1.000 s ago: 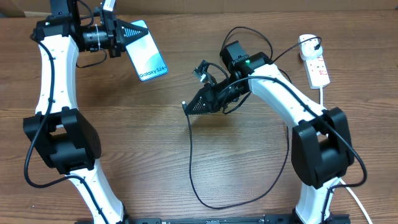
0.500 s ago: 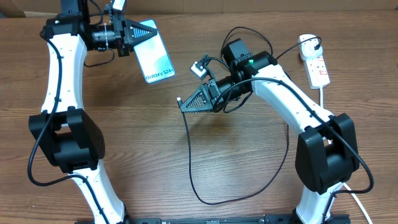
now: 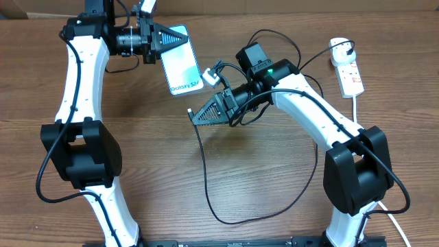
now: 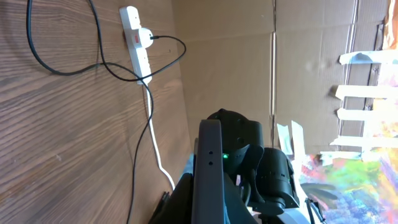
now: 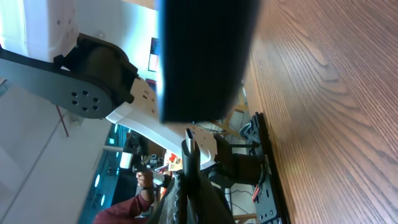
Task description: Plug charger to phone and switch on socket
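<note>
Right end effector (image 3: 195, 114) pinches charger (image 3: 199, 137); left end effector (image 3: 181, 39) pinches phone (image 3: 184, 68).
Plugging-in step, probably: the connector needs aligning with the phone's bottom edge.

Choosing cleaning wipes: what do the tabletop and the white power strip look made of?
Brown tabletop: wood or wood-look laminate, matte, with visible grain lines. White elongated power strip: likely moulded plastic, smooth, uniform white with red switch marks.

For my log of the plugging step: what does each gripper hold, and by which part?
Left gripper holds the phone by the end away from its text. Right gripper holds the charger just behind its connector tip.
</note>
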`<state>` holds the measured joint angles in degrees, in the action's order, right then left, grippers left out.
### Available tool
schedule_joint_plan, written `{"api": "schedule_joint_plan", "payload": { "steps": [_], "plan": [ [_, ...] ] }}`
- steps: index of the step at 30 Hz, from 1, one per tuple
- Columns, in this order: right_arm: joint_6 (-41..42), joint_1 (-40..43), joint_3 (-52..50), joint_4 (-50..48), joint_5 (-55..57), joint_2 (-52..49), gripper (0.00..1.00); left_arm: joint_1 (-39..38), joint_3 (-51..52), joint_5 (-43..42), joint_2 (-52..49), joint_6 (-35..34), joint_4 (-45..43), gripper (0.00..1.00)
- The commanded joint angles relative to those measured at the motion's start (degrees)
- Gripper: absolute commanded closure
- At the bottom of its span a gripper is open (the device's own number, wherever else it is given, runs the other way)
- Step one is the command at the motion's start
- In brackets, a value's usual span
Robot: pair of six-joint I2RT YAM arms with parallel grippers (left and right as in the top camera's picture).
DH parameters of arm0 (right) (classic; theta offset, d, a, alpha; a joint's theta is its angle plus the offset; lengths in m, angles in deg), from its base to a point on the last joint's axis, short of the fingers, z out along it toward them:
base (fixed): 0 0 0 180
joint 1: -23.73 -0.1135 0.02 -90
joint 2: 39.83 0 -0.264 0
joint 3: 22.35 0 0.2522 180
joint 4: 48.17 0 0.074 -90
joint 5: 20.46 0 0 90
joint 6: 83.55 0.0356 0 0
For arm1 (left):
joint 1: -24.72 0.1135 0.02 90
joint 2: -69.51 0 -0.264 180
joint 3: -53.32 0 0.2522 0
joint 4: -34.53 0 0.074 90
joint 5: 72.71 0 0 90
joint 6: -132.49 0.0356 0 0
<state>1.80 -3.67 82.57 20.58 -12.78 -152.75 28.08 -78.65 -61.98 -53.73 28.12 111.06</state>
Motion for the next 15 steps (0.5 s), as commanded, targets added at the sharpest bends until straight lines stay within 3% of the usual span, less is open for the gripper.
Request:
{"api": "schedule_joint_plan", "payload": {
  "steps": [1, 10, 15],
  "plan": [
    [0.7, 0.3, -0.3, -1.5, -1.3, 1.8, 0.96, -0.7, -1.1, -2.6, 0.6, 0.7, 0.3, 0.96],
    [10.4, 0.6, -0.3, -11.1, -1.4, 1.8, 0.96, -0.7, -1.1, -2.4, 0.6, 0.7, 0.5, 0.96],
    [11.1, 1.6, -0.3, -12.3, -1.4, 1.8, 0.96, -0.7, -1.1, -2.4, 0.6, 0.7, 0.5, 0.96]
  ]
}}
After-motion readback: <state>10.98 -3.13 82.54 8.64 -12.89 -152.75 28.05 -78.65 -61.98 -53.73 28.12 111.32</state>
